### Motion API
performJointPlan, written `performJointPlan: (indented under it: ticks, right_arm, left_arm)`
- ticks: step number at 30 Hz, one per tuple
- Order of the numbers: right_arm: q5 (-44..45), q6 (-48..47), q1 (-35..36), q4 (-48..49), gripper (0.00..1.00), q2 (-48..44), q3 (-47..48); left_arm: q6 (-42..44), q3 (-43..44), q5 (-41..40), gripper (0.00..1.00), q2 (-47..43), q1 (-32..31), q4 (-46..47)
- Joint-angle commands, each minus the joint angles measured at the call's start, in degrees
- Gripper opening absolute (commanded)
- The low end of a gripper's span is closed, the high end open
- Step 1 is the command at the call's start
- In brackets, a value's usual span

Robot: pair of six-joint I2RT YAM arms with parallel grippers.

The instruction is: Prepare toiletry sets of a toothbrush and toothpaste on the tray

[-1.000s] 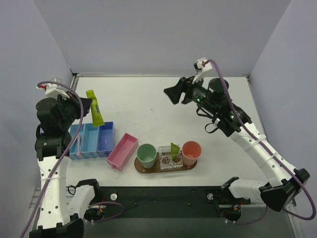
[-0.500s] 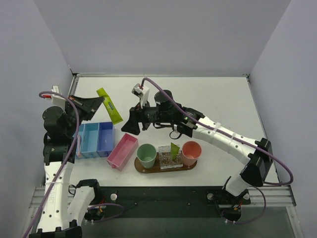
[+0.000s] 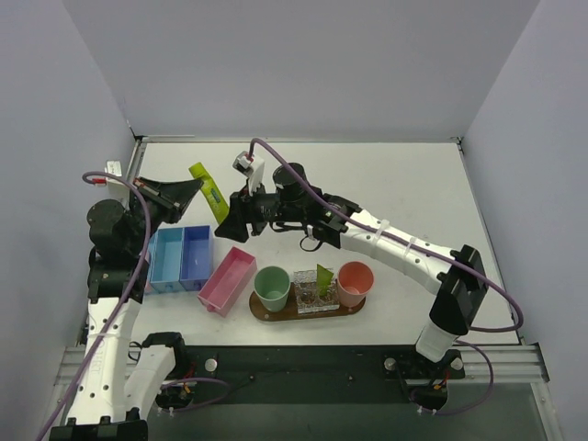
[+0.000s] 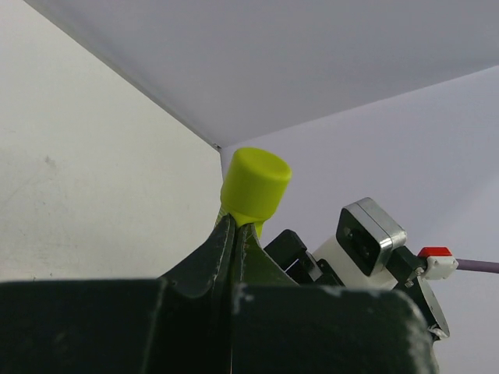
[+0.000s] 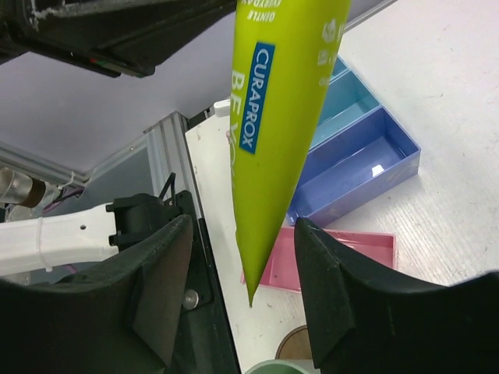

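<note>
Lime-green plastic toothpaste tube point(image 3: 209, 191) looks soft, light and a bit slippery, so I'd pinch the flat crimped tail, not the belly. It's held in the air over the desk's point(image 3: 386, 165) far left. The left hand point(image 3: 193, 187) is clamped just under the cap point(image 4: 256, 181). The right hand point(image 5: 243, 226), fingers apart, has swung in from the far right and now straddles the tail.

Toothpaste point(image 3: 209, 193): lime-green tube w/ blue label, tilted, held off surface nr left edge, cap end point(image 4: 256, 183) clamped in left pincer point(image 3: 194, 186). Tray point(image 3: 317, 316): brown oval wood, flat, mid near edge.
</note>
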Motion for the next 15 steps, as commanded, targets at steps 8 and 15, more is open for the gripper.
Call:
performJointPlan:
  ticks: [8,15]
  right_arm:
    - [0.2,0.9,-0.8,6.7,0.0,0.2,1.6]
    - [-0.2,0.1,-2.9,3.4,0.0,-5.7,-1.1]
  left_arm:
    - [-1.2,-1.2,2.9,0.0,0.1,-3.1,8.6]
    - [13.4,7.8,3.8,0.72,3.0,-3.7,-2.8]
